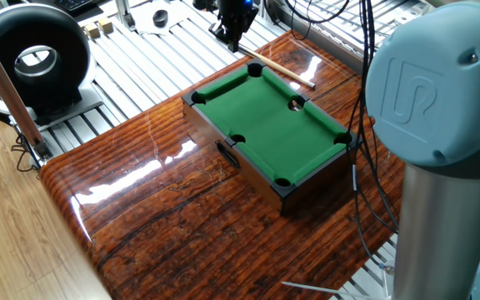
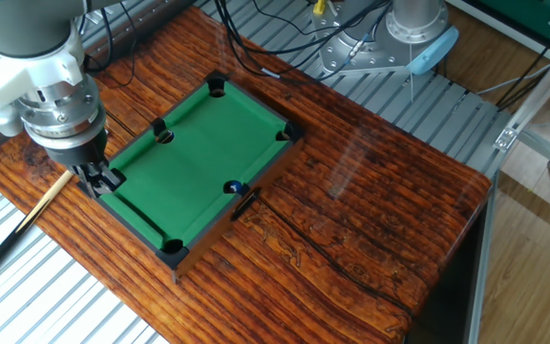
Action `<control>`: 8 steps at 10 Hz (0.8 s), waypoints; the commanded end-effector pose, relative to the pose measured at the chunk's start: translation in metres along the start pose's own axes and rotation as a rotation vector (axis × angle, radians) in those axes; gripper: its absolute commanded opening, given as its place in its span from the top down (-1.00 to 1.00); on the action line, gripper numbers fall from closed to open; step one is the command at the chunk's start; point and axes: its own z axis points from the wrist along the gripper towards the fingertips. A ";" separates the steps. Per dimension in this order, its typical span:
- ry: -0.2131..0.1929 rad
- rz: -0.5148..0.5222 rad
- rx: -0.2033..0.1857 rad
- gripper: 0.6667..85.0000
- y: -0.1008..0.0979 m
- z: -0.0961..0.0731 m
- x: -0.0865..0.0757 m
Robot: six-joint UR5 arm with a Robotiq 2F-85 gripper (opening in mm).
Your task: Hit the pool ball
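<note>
In the other fixed view, the glossy wooden bench (image 2: 370, 205) fills the lower and right part of the frame, bare and reflective near the camera. A dark oval opening shows just below the near long rail of the miniature pool table (image 2: 194, 162), which sits at frame centre with green felt and black rails. The pool ball (image 2: 234, 187), dark blue and glossy, rests in the middle pocket of that near rail. Further left, the wooden cue (image 2: 27, 222) lies flat on the bench, its dark butt toward the lower left edge and its shaft running under the arm. The claw (image 2: 98, 179) hangs above the table's left end rail, well apart from the ball; it is not clamped on the cue. Cables (image 2: 256, 38) and a grey robot base (image 2: 390, 43) stand at the top. In one fixed view, a black ring-shaped device (image 1: 32, 54) sits upper left.
</note>
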 end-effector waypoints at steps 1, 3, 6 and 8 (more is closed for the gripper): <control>0.001 0.006 -0.011 0.99 0.002 0.000 0.000; -0.002 0.002 -0.011 0.99 0.002 -0.001 -0.001; 0.007 0.009 -0.013 0.99 0.003 0.000 0.001; 0.022 0.004 -0.013 0.99 0.003 0.000 0.005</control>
